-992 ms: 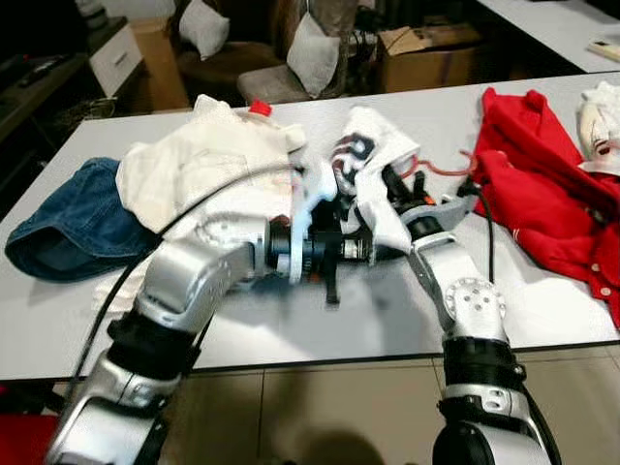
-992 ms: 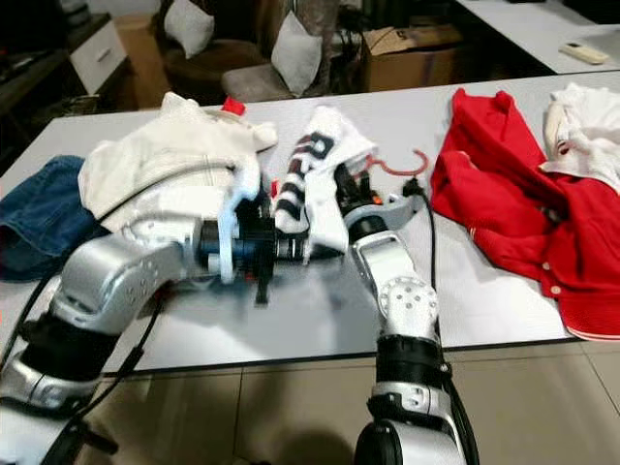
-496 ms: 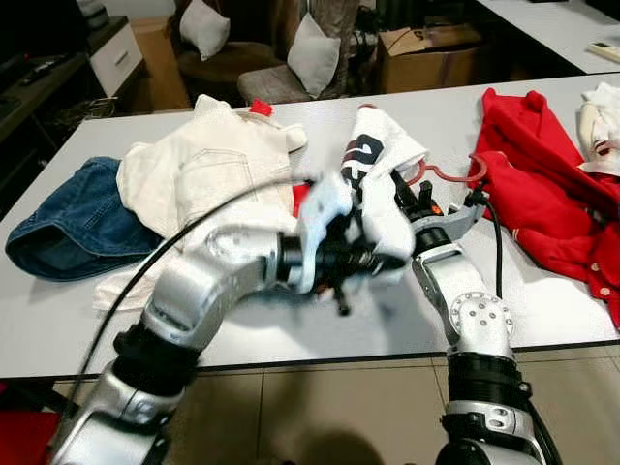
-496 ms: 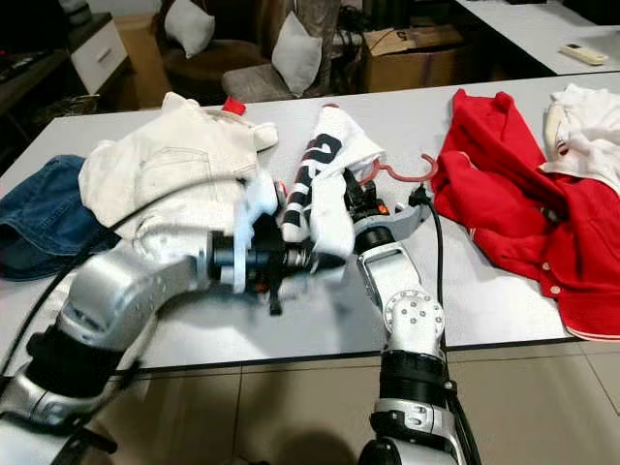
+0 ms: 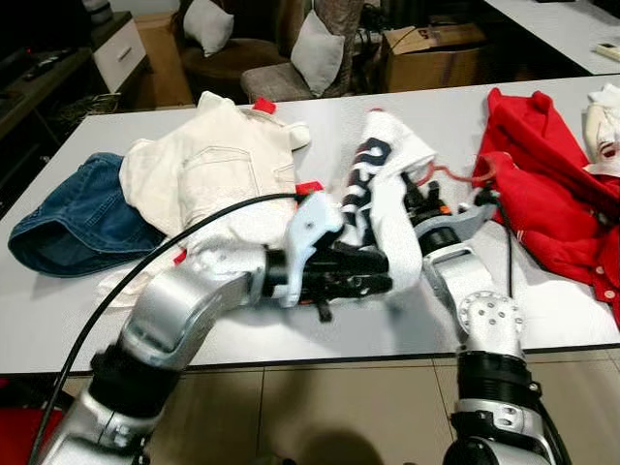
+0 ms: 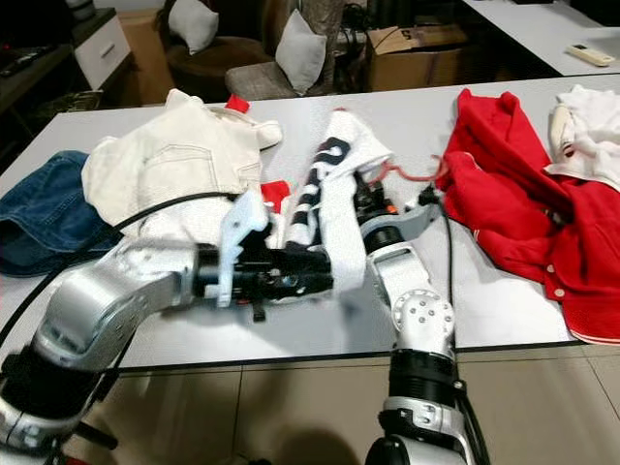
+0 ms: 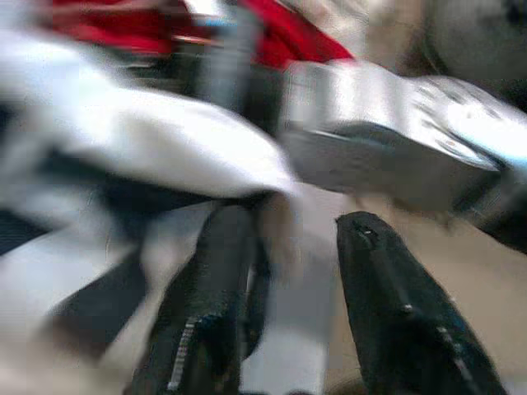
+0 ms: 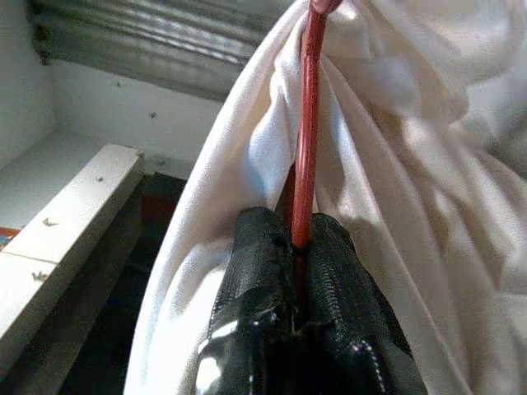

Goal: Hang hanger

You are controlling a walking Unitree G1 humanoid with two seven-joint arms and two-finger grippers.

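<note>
A white garment (image 5: 392, 189) with black lettering hangs bunched on a red hanger (image 8: 306, 140), lifted a little above the grey table (image 5: 291, 334). The hanger's red hook (image 5: 457, 172) points right, toward the red shirt. My right gripper (image 8: 295, 247) is shut on the hanger's red bar, with white cloth draped around its fingers; it also shows behind the garment (image 5: 423, 201). My left gripper (image 7: 300, 304) is open, and its black fingers (image 5: 358, 273) reach along the table against the garment's lower edge.
A cream jacket (image 5: 218, 170) and a blue denim item lie on the table's left half. A red shirt (image 5: 552, 194) and another white garment (image 5: 603, 126) lie at the right. Chairs with pillows (image 5: 315, 53) and a cardboard box (image 5: 431, 48) stand behind the table.
My right gripper has carried the hanger and garment slightly right. My left arm has moved down a little, and its fingers still lie at the garment's lower edge.
</note>
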